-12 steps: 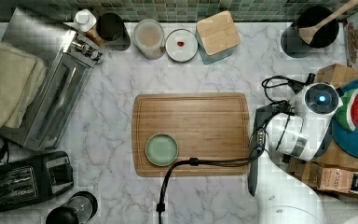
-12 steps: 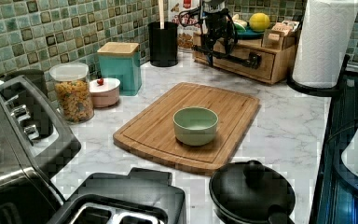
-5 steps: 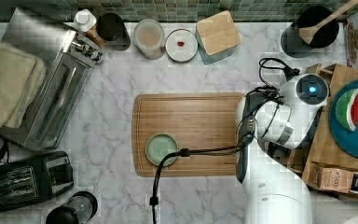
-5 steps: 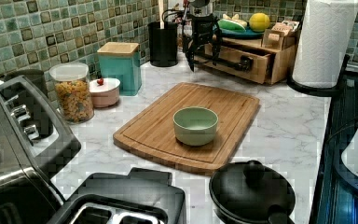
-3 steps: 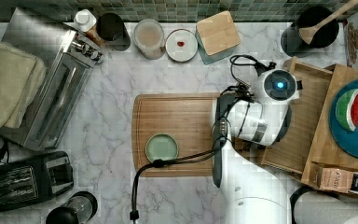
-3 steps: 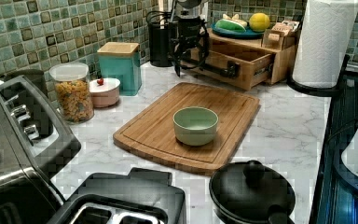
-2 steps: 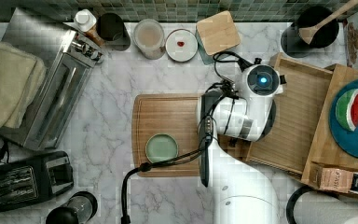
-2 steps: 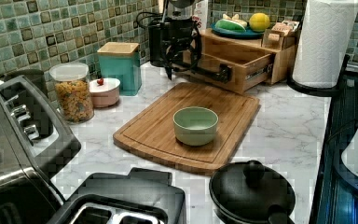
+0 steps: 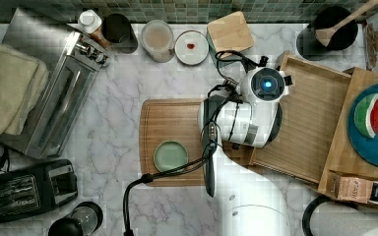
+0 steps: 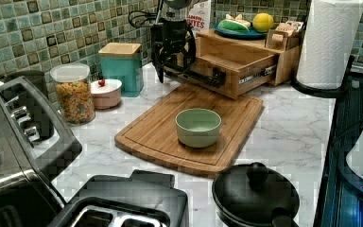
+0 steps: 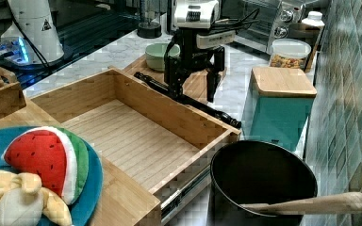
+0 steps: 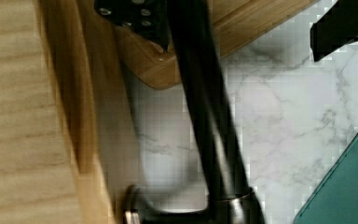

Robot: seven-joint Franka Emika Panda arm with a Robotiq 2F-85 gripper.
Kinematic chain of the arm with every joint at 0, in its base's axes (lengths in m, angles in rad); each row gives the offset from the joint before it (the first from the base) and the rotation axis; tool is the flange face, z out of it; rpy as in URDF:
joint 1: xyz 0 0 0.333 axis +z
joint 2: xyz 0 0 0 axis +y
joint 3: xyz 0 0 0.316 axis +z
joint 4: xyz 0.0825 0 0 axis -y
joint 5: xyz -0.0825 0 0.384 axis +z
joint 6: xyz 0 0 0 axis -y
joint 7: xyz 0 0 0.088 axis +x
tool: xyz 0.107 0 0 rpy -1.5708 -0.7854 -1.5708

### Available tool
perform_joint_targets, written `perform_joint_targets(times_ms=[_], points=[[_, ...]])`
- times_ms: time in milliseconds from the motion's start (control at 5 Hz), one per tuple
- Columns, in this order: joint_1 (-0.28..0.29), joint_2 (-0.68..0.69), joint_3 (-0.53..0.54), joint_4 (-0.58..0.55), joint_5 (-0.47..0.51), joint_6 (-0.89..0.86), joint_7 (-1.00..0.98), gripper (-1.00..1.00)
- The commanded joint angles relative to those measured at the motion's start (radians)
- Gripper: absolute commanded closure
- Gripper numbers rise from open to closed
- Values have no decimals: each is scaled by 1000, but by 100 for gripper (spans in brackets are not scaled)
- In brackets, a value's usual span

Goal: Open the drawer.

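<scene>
Tabletop: the tabletop (image 9: 113,123) is white marble with grey veins. It is a kitchen counter.
Wall: small green tiles (image 10: 52,33) run along the back.
Things around: a wooden cutting board (image 10: 160,132) lies in the middle with a green bowl (image 10: 198,126) on it. A toaster oven (image 9: 59,93) and a black toaster (image 9: 24,189) are at the top view's left. A teal tin with a wood lid (image 10: 121,66) and a jar of cereal (image 10: 73,93) stand by the wall. A black pot with a wooden spoon (image 11: 259,183) stands near the open drawer.
Drawer: the drawer (image 11: 136,127) is pulled far out of its wooden box. Its tray is bare wood. Its front hangs over the edge of the cutting board.
Handle: the long black bar handle (image 11: 188,100) runs along the drawer front.
Pincer: the pincer (image 11: 193,80) points down at the handle. Its two fingers (image 11: 212,84) are spread apart, one on each side of the bar. In the wrist view one finger sits close by the bar and the other is well away from it. It is not squeezing anything.
</scene>
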Motion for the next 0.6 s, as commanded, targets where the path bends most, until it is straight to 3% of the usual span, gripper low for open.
perform_joint_targets(times_ms=[200, 600], points=[[91, -48, 110, 52, 34, 5, 120, -100], [91, -48, 110, 51, 34, 5, 119, -100]])
